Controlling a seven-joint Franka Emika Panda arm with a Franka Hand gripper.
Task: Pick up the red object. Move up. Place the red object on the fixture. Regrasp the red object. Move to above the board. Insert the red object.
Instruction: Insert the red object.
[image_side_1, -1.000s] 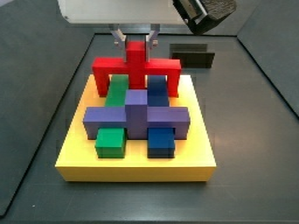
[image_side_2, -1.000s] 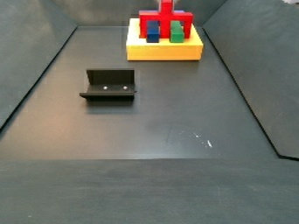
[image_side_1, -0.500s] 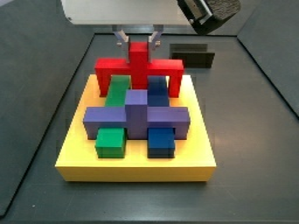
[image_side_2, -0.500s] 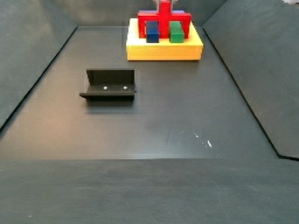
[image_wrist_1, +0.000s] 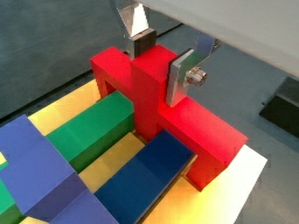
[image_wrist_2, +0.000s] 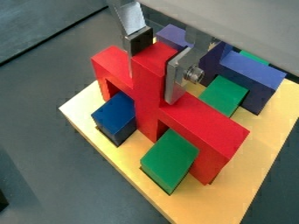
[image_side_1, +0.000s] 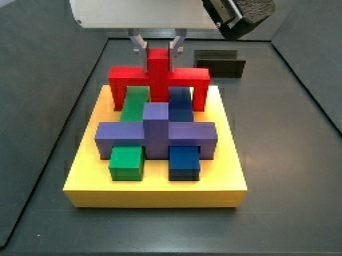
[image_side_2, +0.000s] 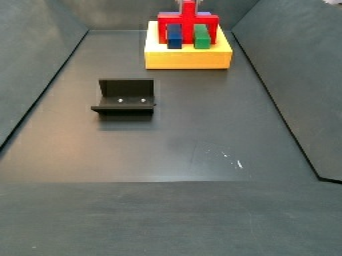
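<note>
Tool (image_wrist_1: 159, 59) status: both silver plates are clamped on the central stem of the red object (image_wrist_1: 163, 109), one pad on each flat face, directly above the far end of the board (image_side_1: 158, 190). Gripping the stem leaves the crossbar and both legs free, so nothing on the tool should foul the neighbouring blocks during insertion.

Position, left to right in a side view: the left red leg stands just left of the green block (image_side_1: 127, 162), the stem rises at centre behind the purple block (image_side_1: 156, 130), and the right red leg stands just right of the blue block (image_side_1: 185, 162). In both wrist views the legs reach down to the yellow face, straddling the green and blue pieces. Whether the legs are fully seated in their slots cannot be determined; the insertion step is judged to be at or near its end.

The fixture (image_side_2: 126, 97) stands empty on the surface (image_side_2: 174, 150), well apart from the board.

Appearance of the red object: bright red, glossy plastic, square-edged; a horizontal bar, two short legs and an upright stem, arch-like in outline and held upright.
</note>
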